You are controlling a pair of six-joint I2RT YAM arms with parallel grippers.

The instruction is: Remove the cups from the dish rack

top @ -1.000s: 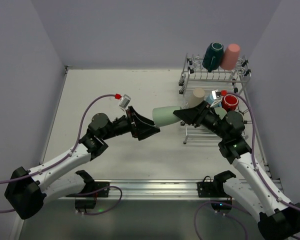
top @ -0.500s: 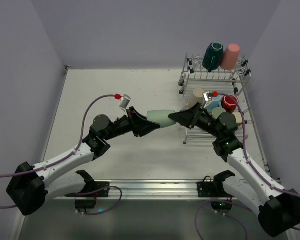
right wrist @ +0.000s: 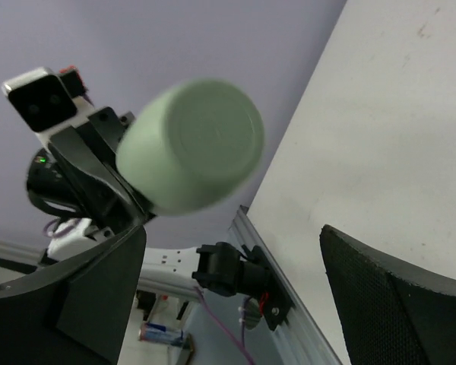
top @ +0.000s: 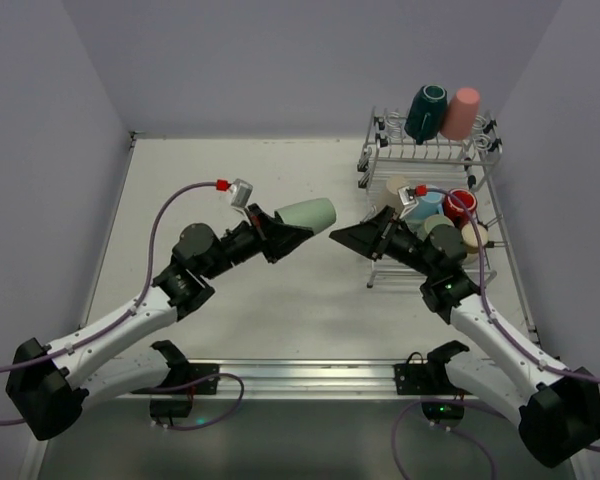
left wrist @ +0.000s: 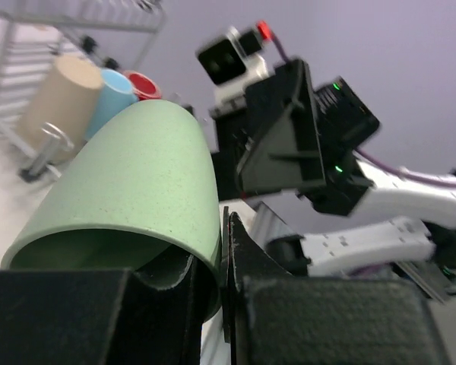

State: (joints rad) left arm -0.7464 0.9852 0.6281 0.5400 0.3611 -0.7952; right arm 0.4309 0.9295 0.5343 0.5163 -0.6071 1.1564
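Dish rack point(top: 423, 152) is sitting at the table's far right, cups crowding both tiers. Right gripper point(top: 348, 236) is hanging spread wide, gripping nothing. Left gripper point(top: 290, 233) is pinching the sage green cup point(top: 307, 214) by its rim, holding it mid-table, well apart from the rack.

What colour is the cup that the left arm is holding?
Sage green: the cup in the left gripper shows best in the left wrist view.

Robotics lab test cell: two cabled arms point(top: 130, 320) bolted to an aluminium rail point(top: 310, 372) at a white table point(top: 230, 180) boxed in by plain grey walls point(top: 280, 60).
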